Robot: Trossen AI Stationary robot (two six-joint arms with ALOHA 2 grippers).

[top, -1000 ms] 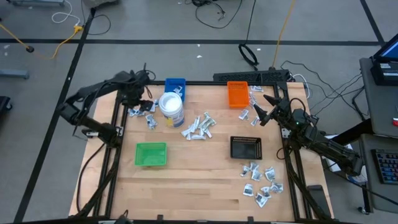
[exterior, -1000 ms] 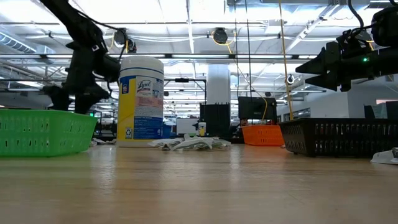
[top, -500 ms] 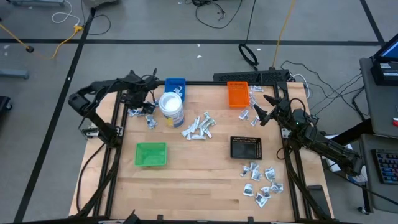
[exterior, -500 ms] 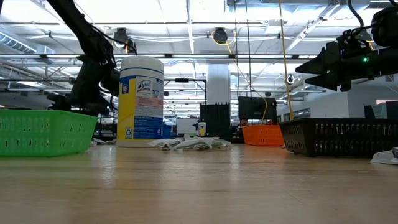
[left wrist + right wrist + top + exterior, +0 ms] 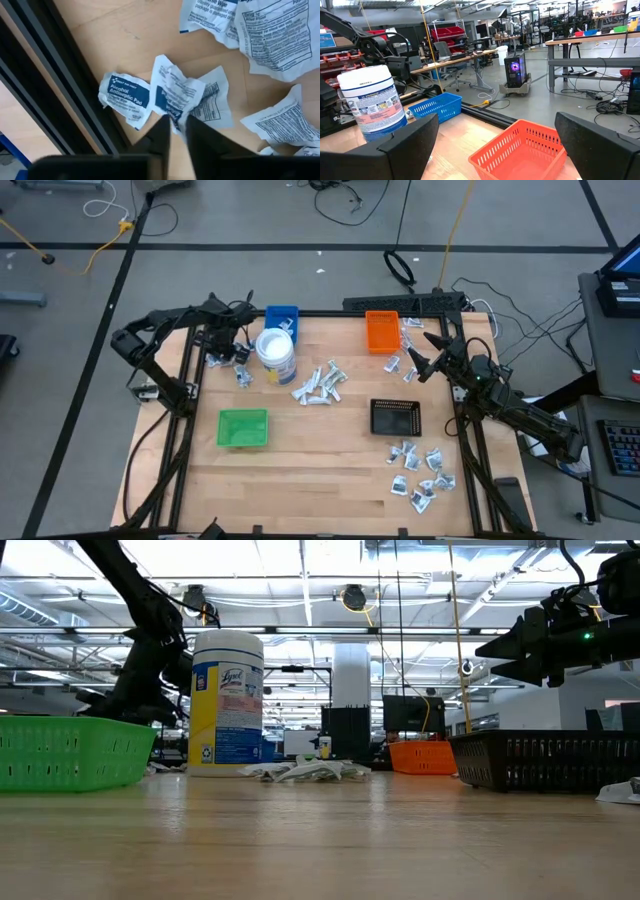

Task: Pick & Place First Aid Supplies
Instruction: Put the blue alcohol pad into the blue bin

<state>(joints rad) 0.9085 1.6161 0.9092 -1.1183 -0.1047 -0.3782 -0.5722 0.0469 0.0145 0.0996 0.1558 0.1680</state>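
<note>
Left gripper [image 5: 175,131] pinches a crumpled packet [image 5: 176,94], long axis pointing away; right gripper [image 5: 420,352] open.

In the left wrist view the two dark fingers of the left gripper [image 5: 174,131] cover the lower edge of a crumpled white packet with a blue printed panel [image 5: 176,95], so the contact itself is hidden; further white printed packets [image 5: 272,37] are cut off by the picture's edge. From above, the left gripper [image 5: 236,348] hides the packets beneath it, and the small white and silvery packets at the table's near right corner [image 5: 420,476] are too small to read. At table height the green mesh tray [image 5: 70,752] conceals the left gripper's fingertips and is itself cropped at the edge.
</note>
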